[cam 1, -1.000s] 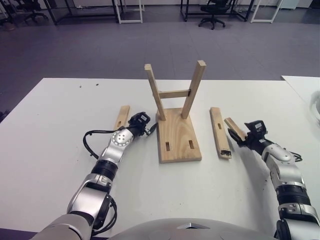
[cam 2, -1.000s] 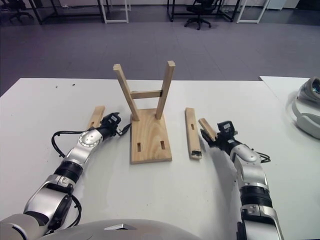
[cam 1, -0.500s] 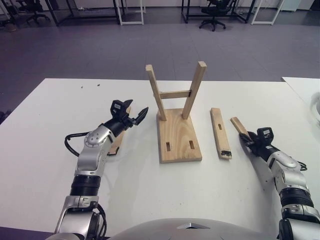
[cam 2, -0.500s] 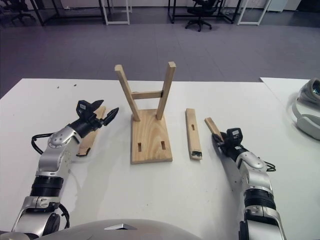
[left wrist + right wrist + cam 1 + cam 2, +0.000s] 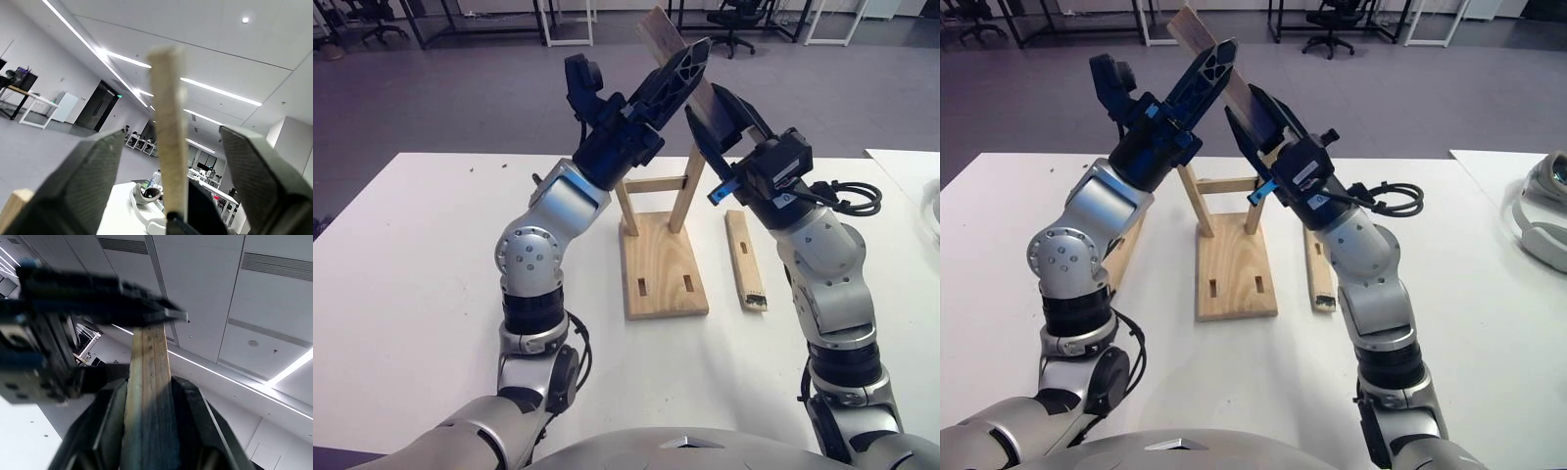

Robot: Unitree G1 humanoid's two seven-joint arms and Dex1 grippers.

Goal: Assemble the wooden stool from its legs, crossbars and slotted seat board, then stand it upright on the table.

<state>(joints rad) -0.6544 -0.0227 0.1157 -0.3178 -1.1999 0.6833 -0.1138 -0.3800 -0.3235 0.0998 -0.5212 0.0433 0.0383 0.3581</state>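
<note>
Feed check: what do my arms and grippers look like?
Left arm, right arm: rounded silver shells, black joint rings. Left gripper, right gripper: black, two long fingers. Black cable loops by the right wrist, near a blue tab.

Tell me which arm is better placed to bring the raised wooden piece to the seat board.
Right, likely: the right gripper is shut on the wooden piece; the left gripper is open around it.

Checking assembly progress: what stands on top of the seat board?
Two legs joined by a crossbar stand at the seat board's far end; its two near slots are empty. The leg tops are covered by the raised left tool and right tool.
</note>
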